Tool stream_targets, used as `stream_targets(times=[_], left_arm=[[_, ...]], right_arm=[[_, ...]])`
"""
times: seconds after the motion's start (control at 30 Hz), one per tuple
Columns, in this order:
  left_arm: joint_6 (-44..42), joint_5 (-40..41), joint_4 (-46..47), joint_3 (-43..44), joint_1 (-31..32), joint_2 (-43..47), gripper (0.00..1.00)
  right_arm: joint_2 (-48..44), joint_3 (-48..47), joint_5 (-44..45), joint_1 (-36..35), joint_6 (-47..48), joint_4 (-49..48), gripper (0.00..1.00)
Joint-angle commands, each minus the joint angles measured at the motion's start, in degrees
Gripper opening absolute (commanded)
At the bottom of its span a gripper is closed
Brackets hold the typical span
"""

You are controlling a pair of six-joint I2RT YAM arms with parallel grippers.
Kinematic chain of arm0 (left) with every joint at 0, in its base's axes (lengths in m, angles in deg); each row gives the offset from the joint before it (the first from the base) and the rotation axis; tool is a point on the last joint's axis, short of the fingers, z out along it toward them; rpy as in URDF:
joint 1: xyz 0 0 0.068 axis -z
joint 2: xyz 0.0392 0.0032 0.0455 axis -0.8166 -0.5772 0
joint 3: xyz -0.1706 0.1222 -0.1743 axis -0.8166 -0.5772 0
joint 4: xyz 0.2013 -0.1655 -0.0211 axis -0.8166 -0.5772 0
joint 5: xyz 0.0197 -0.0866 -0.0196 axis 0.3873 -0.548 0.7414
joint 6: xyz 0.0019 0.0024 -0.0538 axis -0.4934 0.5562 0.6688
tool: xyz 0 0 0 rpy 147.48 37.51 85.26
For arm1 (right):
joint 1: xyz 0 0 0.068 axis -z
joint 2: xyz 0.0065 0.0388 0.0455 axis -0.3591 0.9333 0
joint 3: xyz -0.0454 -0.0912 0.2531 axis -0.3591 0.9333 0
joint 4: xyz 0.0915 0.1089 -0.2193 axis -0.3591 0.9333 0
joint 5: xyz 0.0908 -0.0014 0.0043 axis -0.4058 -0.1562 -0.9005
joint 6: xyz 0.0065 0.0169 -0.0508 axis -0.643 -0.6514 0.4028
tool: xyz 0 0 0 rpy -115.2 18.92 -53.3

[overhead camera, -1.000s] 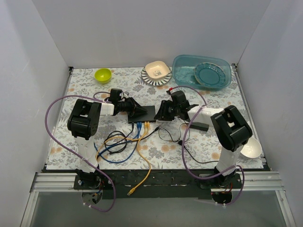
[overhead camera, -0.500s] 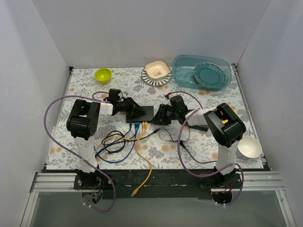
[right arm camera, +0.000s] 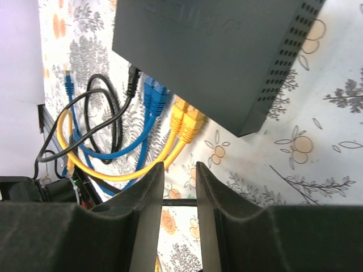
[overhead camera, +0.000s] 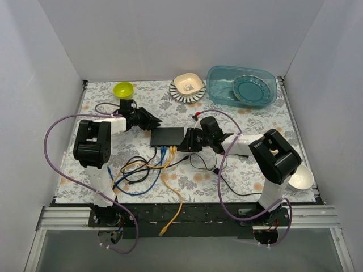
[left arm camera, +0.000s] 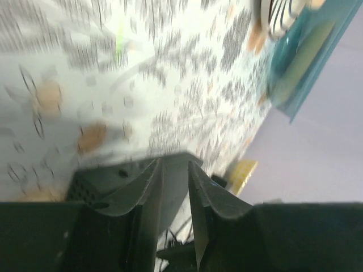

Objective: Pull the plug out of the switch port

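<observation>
Switch (overhead camera: 167, 136): lies flat on the flowered tablecloth (overhead camera: 255, 122), sockets along its near edge. Plugged into that edge, from the switch's left: one black plug (right arm camera: 133, 76), two blue plugs (right arm camera: 153, 96), two yellow plugs (right arm camera: 186, 119), all seated.

Right gripper (overhead camera: 187, 143): hangs off the switch's near right corner, close to the yellow plugs, fingers (right arm camera: 148, 187) parted, nothing between them.

Left gripper (overhead camera: 151, 121): hangs off the switch's far left corner, apart from the box, fingers (left arm camera: 148, 181) only narrowly parted, clasping nothing.

Well beyond the switch's far edge: green bowl (overhead camera: 123, 89), striped plate (overhead camera: 177, 95), blue tub (overhead camera: 221, 76).
</observation>
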Motion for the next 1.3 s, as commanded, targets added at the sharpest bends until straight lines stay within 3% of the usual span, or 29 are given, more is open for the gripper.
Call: stream_targets(times=[0.0, 0.17, 0.3, 0.67, 1.0, 1.27], left_arm=[[-4.63, 6.08, -6.76, 7.81, -0.56, -4.42, 0.25], [-6.30, 6.25, -9.40, 9.77, -0.65, -10.05, 0.25], [-6.91, 5.55, -9.40, 7.67, 0.05, -9.36, 0.24], [-5.60, 5.45, -6.42, -9.37, 0.84, 3.65, 0.22], [-6.30, 12.05, -12.13, -6.94, -4.25, 9.54, 0.24], [-3.84, -3.14, -5.98, -2.01, -0.92, 6.39, 0.26]], right_arm=[[1.12, -2.58, 0.81, 0.09, 3.64, 6.07, 0.36], [5.16, -5.22, 1.95, 0.09, 4.61, 10.02, 0.34], [7.45, -7.06, 3.97, 0.27, 4.70, 10.56, 0.33], [17.38, -22.52, 7.05, 2.82, 6.90, 16.45, 0.32], [13.70, -19.91, 8.55, 3.17, 9.45, 17.95, 0.34], [13.26, -15.95, -0.23, 4.22, 5.86, 10.57, 0.42]])
